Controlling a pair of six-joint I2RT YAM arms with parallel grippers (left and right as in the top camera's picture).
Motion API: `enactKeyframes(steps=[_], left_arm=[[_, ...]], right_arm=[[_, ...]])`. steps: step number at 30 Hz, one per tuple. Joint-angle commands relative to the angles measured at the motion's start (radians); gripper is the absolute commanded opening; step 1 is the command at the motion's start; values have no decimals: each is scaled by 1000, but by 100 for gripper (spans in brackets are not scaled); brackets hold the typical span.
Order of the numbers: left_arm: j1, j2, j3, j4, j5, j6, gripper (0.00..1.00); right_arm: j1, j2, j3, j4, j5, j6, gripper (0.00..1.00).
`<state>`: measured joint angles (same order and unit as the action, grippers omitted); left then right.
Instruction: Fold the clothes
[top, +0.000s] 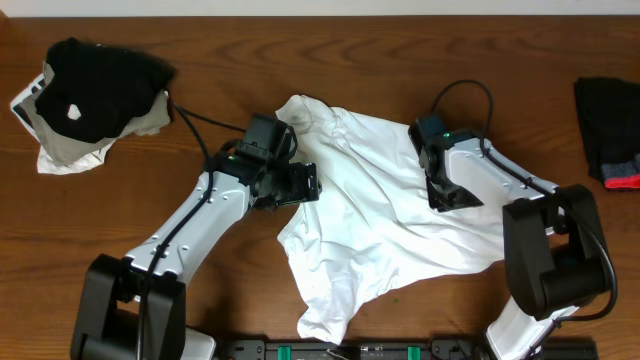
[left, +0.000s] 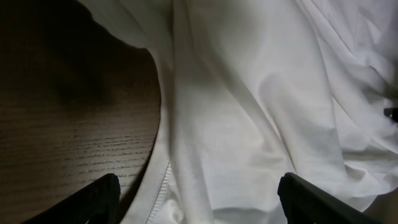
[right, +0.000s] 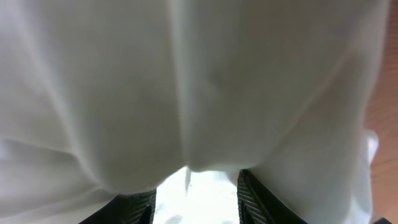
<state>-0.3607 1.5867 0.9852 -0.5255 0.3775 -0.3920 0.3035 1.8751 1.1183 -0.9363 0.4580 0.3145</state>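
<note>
Left gripper (left: 198, 194), fingers wide apart, hangs over the left edge of the T-shirt (top: 370, 210). Right gripper (right: 196, 194), fingers apart too, is over its right side.

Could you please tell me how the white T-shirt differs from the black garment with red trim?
The white T-shirt lies crumpled and spread mid-table; the black garment sits compact at the right edge. The T-shirt looks far larger than the black garment. Both rest on the wooden table.
</note>
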Motion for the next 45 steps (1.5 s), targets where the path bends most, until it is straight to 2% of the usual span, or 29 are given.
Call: enactKeyframes(steps=[1,9,19,31,34,39,45], left_arm=[[4,2,0,0,-13,7,84],[4,2,0,0,-15,7,84],[4,2,0,-1,-29,7,84],[4,2,0,-4,-29,7,84],[4,2,0,-4,-28,7,84],[4,2,0,-2,-29,6,84],[4,2,0,16,-29,6,84]], right_arm=[[3,10,-1,8,91,22,37],[-6,10,0,52,118,21,1],[-17,10,35,92,118,2,1],[-122,10,364,111,108,-127,1],[-179,10,392,134,40,-140,1],[-249,10,378,72,-215,-140,3],[-183,10,357,-21,-222,-231,13]])
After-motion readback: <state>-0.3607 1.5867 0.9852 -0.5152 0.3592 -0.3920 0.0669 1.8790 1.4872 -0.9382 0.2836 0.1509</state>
